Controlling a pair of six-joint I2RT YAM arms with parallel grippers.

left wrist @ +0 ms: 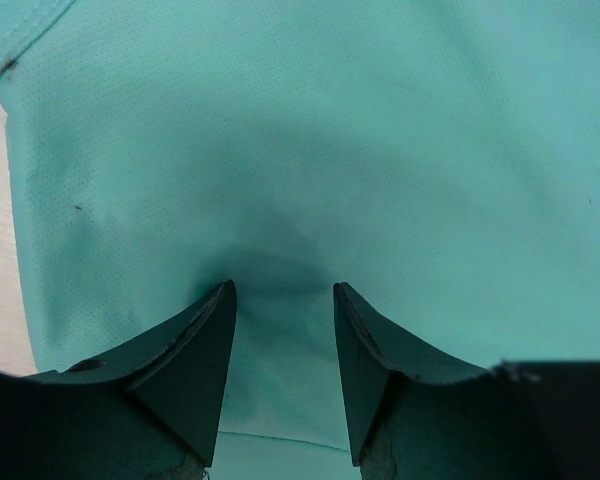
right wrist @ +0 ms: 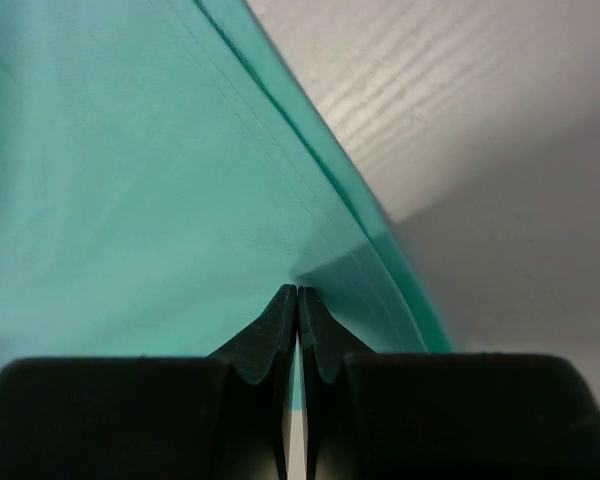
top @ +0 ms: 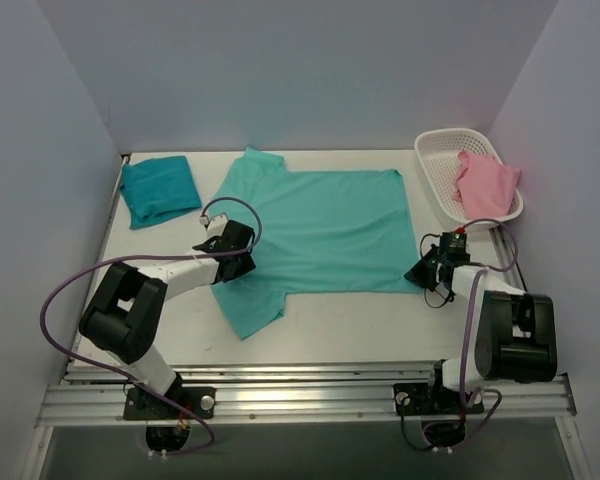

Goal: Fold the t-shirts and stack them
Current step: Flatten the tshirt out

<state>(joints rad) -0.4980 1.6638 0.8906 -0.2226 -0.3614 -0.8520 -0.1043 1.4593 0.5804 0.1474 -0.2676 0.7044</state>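
While teal-blue shirt (top: 160,190) sits folded at upper left of table (top: 330,320), mint shirt (top: 320,230) lies flat centre, not yet folded or stacked; left fingers (left wrist: 195,350) apart on its cloth, right fingers (right wrist: 270,340) together, pinching its lower-right hem.

**A:** White table (top: 360,325) in view. What's lying on it?

**B:** The mint t-shirt (top: 325,230) is spread flat across the middle, hem to the right, one sleeve pointing at the near edge.

**A:** And the far left corner?

**B:** The teal t-shirt (top: 160,190) is there, folded into a compact square, near the mint one but apart. A white basket (top: 432,170) stands at the far right corner.
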